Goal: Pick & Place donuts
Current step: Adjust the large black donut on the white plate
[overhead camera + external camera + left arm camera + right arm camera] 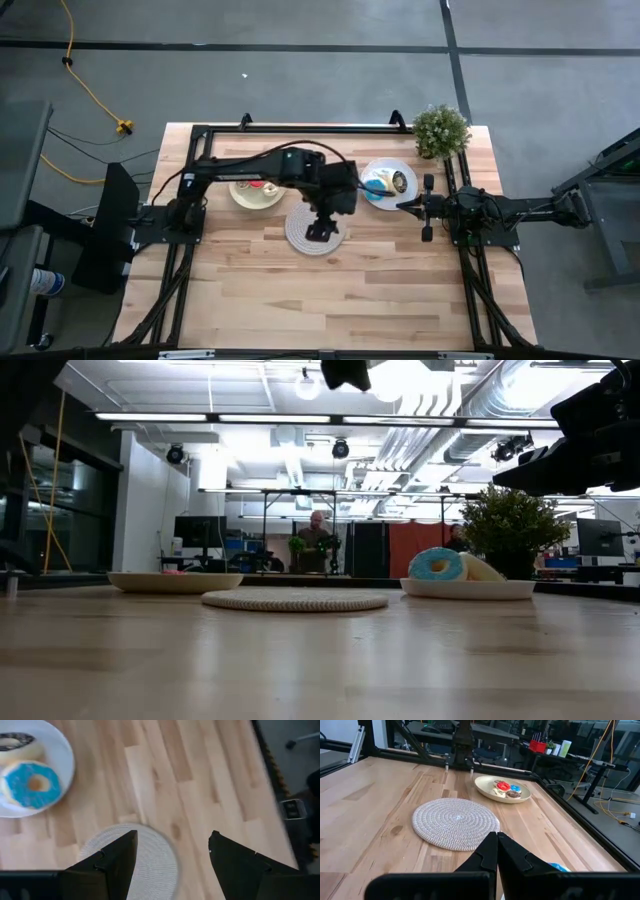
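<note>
The left pincer hangs released, empty, over the round woven white mat (mid-tabletop). The right pincer, clenched on nothing, waits beside the white plate holding a blue-iced ring donut.

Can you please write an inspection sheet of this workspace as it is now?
Surface: wooden table, bare at the front.
Job's things: blue donut and a dark-iced one on the white plate; more donuts on the tan plate.
Clutter: woven mat, potted plant.
Grippers: left gripper open, empty, above the mat; right gripper shut, empty, beside the white plate.
Cables: yellow cable on the floor.
Surroundings: person far behind.
</note>
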Tool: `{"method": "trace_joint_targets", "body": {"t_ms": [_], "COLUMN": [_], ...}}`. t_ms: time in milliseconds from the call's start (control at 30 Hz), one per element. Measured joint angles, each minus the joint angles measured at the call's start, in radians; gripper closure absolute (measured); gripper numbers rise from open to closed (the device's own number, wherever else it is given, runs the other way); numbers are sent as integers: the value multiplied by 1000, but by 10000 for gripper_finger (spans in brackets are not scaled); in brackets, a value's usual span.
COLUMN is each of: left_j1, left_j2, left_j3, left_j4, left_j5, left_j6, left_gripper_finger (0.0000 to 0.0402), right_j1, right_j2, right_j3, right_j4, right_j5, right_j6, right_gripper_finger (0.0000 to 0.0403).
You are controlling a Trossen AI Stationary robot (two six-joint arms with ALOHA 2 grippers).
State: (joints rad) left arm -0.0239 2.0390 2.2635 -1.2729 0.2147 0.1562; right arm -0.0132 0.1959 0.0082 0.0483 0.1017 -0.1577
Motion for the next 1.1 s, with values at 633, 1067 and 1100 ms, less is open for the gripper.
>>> {"method": "trace_joint_targets", "body": {"t_ms": [633,1067,1100], "left_j1": [-42,-42,-42], "left_j2": [-457,-1002,-1037], "left_j3": [-643,-1394,-1434], "left_j4": [300,841,861], "left_j5": [79,65,59], "left_j6": [-119,-153,-136], "left_gripper_finger": [164,164,164], "right_j1": [0,0,0], "right_j2": [0,0,0], "right_j3": [0,0,0], "right_j4": [0,0,0], "right_j5": [0,0,0], "right_j6": [0,0,0], "right_gripper_finger": [402,402,402]}}
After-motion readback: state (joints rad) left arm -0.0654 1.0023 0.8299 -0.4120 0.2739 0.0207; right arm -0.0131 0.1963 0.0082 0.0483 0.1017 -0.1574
